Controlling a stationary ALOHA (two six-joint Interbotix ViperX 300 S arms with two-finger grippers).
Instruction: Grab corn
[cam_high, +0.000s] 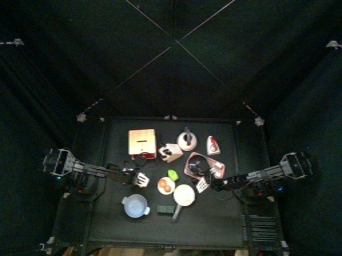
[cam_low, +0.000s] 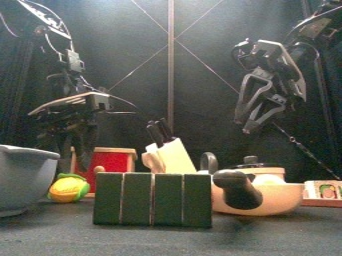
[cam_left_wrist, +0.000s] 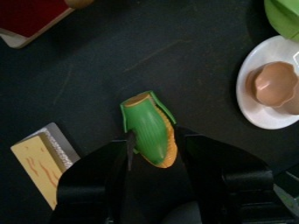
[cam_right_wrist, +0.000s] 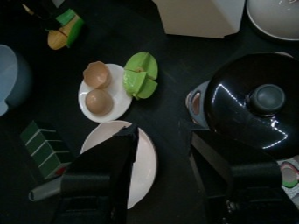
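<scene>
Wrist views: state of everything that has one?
corn: flat on table, between left jaws, not clamped
left gripper: jaws open
right gripper: jaws open, empty
black pot: lid on
white plate: holding two brown pieces

A dark green slotted rack (cam_low: 152, 199) stood nearest on the surface (cam_low: 267, 235), filling the middle foreground. At the left edge sat a grey bowl (cam_low: 24, 176), and just beside it lay the corn (cam_low: 70, 187), yellow with a green end. Behind the corn stood a red box (cam_low: 112, 162). Behind the rack rose a pale block holding dark handles (cam_low: 167, 152). To the right sat a cream dish with a black lid (cam_low: 257, 190). The two black arms hung behind, the left arm (cam_low: 74, 105) low, the right arm (cam_low: 271, 80) higher.
</scene>
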